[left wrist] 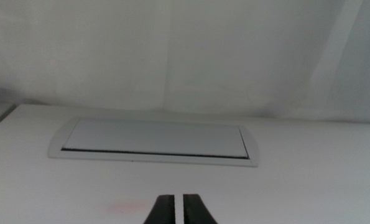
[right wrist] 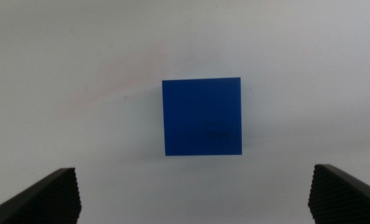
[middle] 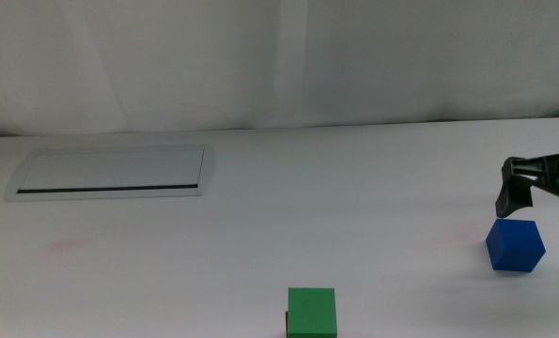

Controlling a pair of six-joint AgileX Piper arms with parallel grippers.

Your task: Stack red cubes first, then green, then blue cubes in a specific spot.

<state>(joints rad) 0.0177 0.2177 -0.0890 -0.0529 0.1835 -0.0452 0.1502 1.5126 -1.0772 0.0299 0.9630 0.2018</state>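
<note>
The right claw (middle: pixel 521 192) hangs just above the blue cube (middle: pixel 516 245) at the right of the middle view, with its jaws wide apart. The green cube (middle: pixel 312 313) sits at the bottom middle, seemingly on something red. The left claw (left wrist: pixel 178 210) waits with jaws nearly together; next, the right claw likely must drop around the blue cube and squeeze.

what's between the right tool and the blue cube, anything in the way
Nothing visible. The right tool hangs above the blue cube, jaws spread wide to either side of it, with only bare white table around. The green cube sits well off toward the table's near edge.
</note>
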